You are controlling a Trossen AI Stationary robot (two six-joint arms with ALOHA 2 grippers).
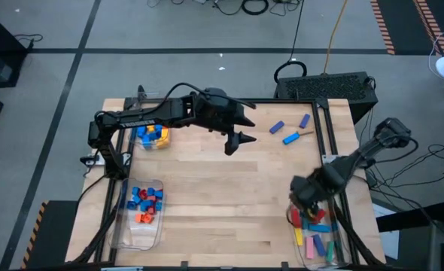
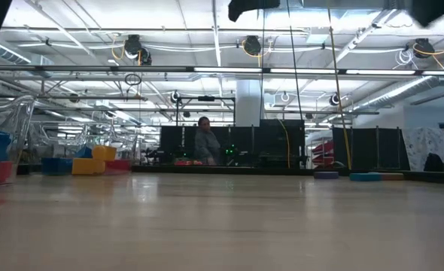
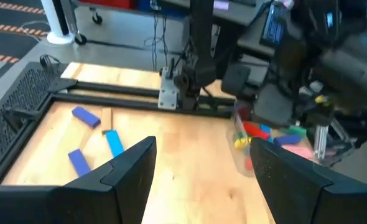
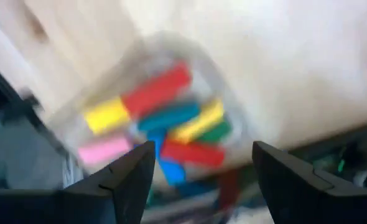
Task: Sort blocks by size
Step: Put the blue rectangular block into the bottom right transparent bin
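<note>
Three blue blocks [image 1: 290, 138] lie flat on the wooden table near its far right corner, also seen in the left wrist view [image 3: 114, 143]. My left gripper [image 1: 233, 143] hovers open above the table's middle, left of them, with nothing between its fingers [image 3: 202, 180]. My right gripper [image 1: 305, 199] points down, open, above the far end of the near-right clear bin [image 1: 317, 256]. That bin holds long bars [image 4: 171, 124] in red, yellow, blue, green and pink. Nothing is between the right gripper's fingers [image 4: 202, 174].
A clear bin [image 1: 153, 135] at the far left holds yellow and blue blocks. Another bin [image 1: 143, 207] at the near left holds small red and blue ones. A dark frame rail [image 1: 323, 132] runs along the table's right side. Bare wood lies in the middle.
</note>
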